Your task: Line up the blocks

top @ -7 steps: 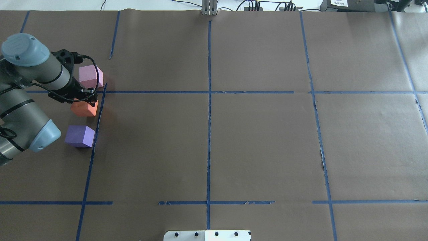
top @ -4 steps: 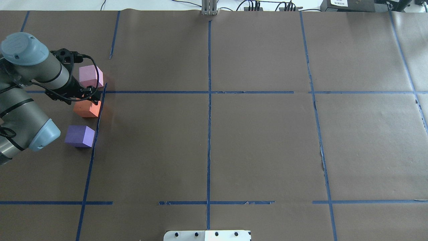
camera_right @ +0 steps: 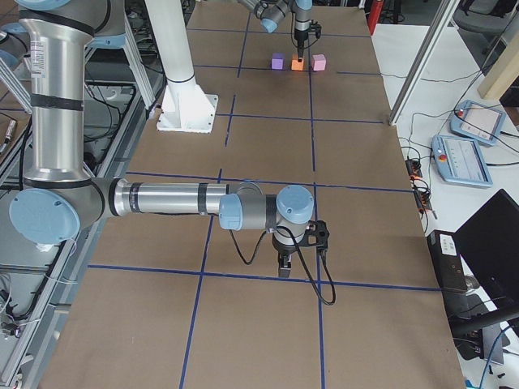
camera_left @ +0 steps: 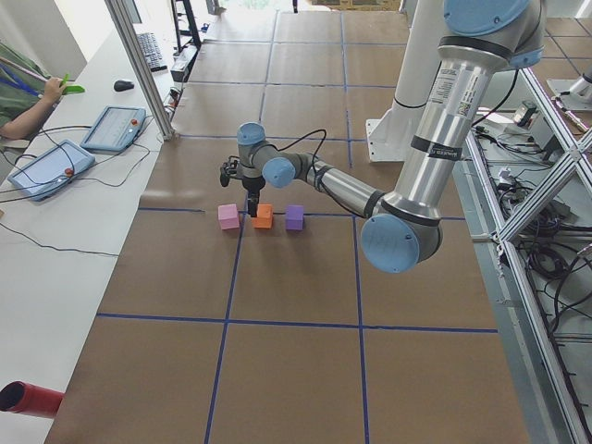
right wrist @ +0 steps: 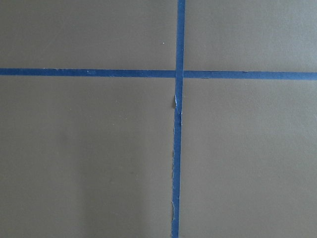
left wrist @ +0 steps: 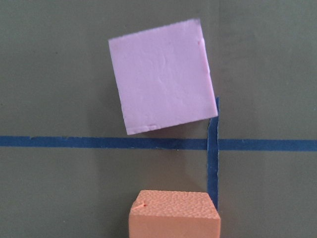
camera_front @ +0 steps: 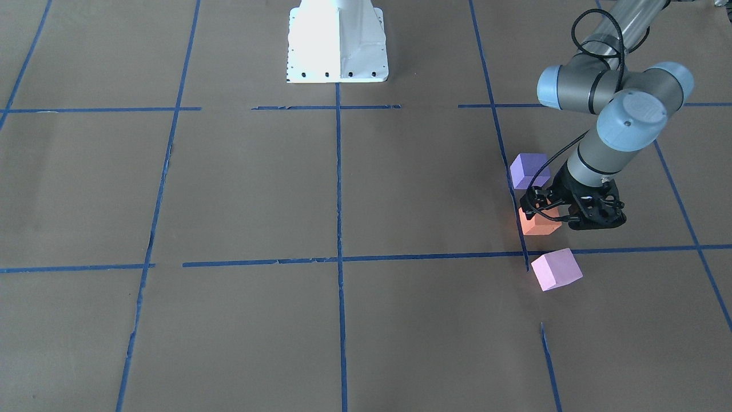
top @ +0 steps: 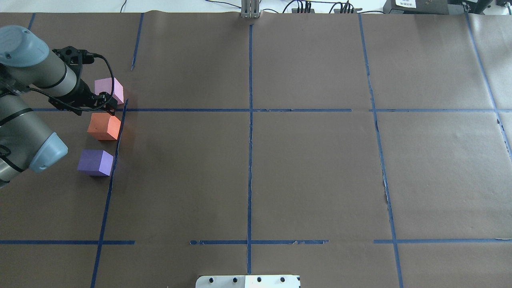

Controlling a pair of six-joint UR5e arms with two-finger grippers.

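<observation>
Blocks, three, foam-like: judged light, soft, grippy; take by opposite flat sides. Overhead, at surface's 9 o'clock, near to far: purple block (top: 95, 162), orange block (top: 104, 126), pink block (top: 108, 89), skewed. Left jaws hover over orange block's 12 o'clock edge, fully open; right jaws' width untellable

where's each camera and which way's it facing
Front-facing: across the table, facing the robot, steeply down; base at top, left arm at right.
Overhead: behind the robot, forward and down; left arm at left.
Exterior left: table's left end, along it; left arm near.
Exterior right: opposite end; right arm near.
Left wrist: down on pink block, orange block; no fingers.
Right wrist: down on tape cross; no fingers.
Shared: front-facing and overhead show orange between pink and purple block.
</observation>
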